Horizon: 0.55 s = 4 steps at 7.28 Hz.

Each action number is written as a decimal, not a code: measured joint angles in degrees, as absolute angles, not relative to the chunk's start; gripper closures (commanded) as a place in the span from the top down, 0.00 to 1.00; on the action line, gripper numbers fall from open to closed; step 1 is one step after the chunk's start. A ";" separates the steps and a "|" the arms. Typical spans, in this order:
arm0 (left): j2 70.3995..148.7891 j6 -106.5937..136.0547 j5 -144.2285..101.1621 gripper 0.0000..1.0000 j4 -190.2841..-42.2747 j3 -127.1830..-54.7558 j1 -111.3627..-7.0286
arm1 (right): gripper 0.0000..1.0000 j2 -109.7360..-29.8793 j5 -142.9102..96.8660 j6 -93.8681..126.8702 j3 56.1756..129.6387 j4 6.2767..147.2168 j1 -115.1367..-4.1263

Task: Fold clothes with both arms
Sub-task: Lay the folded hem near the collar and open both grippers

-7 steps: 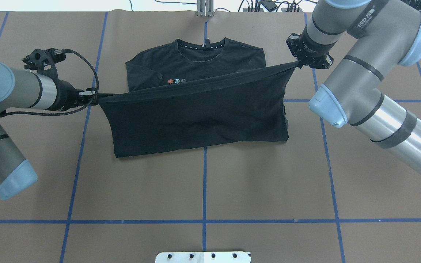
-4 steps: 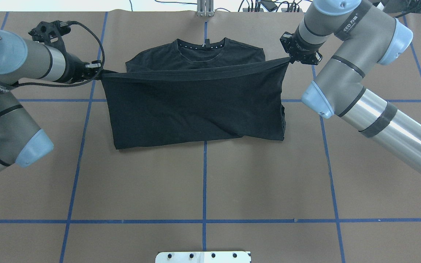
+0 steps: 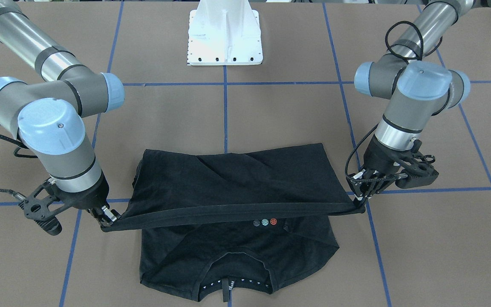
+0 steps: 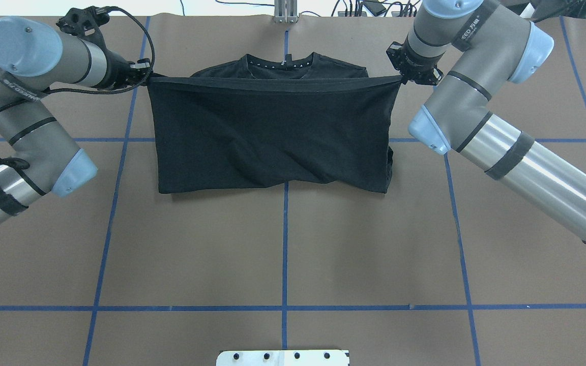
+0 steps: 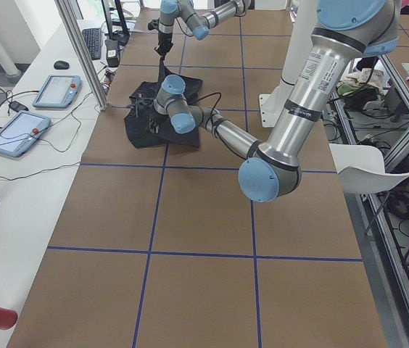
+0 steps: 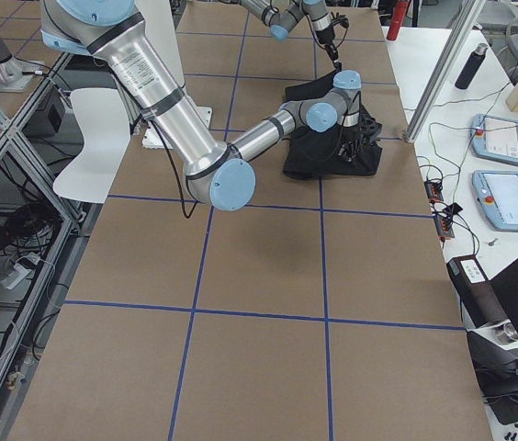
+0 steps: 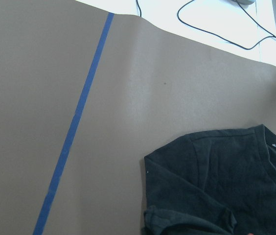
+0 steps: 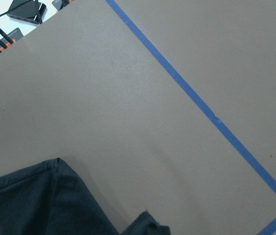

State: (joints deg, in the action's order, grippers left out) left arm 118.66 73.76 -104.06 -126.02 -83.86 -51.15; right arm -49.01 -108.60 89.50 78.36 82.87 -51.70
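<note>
Black cotton, a short-sleeved T-shirt (image 4: pixel 272 137), lies in the upper middle of the overhead view on the brown paper-covered worktop (image 4: pixel 283 254), doubled over on itself. Its hem is lifted and drawn into a taut, straight band across the chest, just below the collar (image 4: pixel 280 62). The left arm's fingers (image 4: pixel 144 75) pinch one hem corner at the upper left of that view. The right arm's fingers (image 4: pixel 401 78) pinch the other corner at the upper right. Both pairs are pressed tight on cloth.

From the camera across the table, the band hangs clear of the layer beneath it. Three small round marks (image 3: pixel 265 222), grey, teal and red, peep out just under it. The folded edge rests on the worktop on the side toward the white base plate (image 3: pixel 225 34). Blue tape lines (image 4: pixel 285 244) cross the paper in a grid. Each wrist camera catches a corner of dark cloth lying on the paper.
</note>
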 measured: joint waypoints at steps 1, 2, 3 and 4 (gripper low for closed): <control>120.63 73.80 -102.98 0.04 -128.49 -79.36 -51.20 | 0.00 -47.26 -108.01 89.55 75.75 82.68 -51.39; 122.28 73.82 -102.33 0.11 -131.47 -74.91 -51.22 | 0.00 -45.89 -107.05 89.64 73.14 81.42 -50.89; 123.33 73.82 -101.77 0.14 -134.00 -71.51 -51.23 | 0.00 -45.21 -105.91 89.77 70.74 78.97 -50.38; 124.10 73.85 -101.02 0.22 -135.47 -69.20 -51.24 | 0.00 -44.90 -105.16 89.83 68.89 77.00 -50.13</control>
